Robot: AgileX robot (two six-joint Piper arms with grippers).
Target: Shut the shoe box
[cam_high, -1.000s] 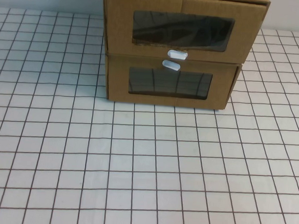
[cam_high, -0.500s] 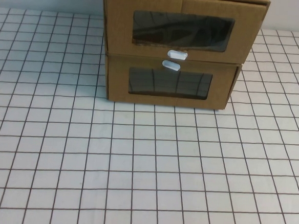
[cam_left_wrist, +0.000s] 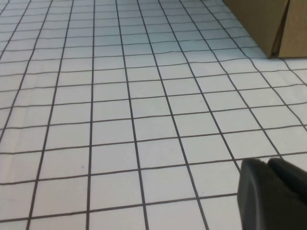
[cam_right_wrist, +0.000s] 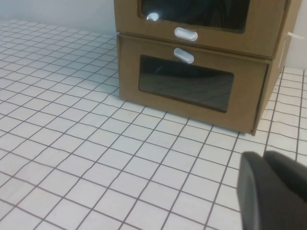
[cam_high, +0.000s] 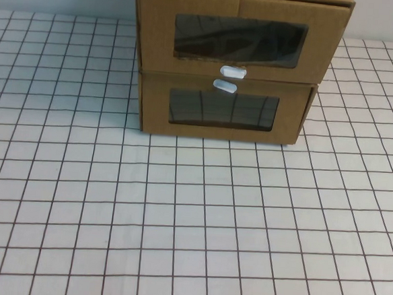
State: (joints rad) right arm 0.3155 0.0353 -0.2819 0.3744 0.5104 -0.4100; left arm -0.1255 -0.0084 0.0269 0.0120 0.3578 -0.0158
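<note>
The shoe box (cam_high: 239,40) is the upper brown cardboard drawer of a stack at the table's far middle. It has a clear window and a white tab (cam_high: 233,72) at its bottom edge. In the right wrist view its front (cam_right_wrist: 216,40) seems to stand a little forward of the drawer below. Neither arm shows in the high view. My left gripper (cam_left_wrist: 267,162) is shut and empty, low over the tiles near the stack's corner (cam_left_wrist: 268,24). My right gripper (cam_right_wrist: 265,155) is shut and empty, some way in front of the stack.
Under the shoe box sits a matching windowed drawer (cam_high: 223,109) with its white tab (cam_high: 224,87) at the top edge. The table (cam_high: 178,220) is covered in white tiles with dark grid lines. A pale wall stands behind the stack.
</note>
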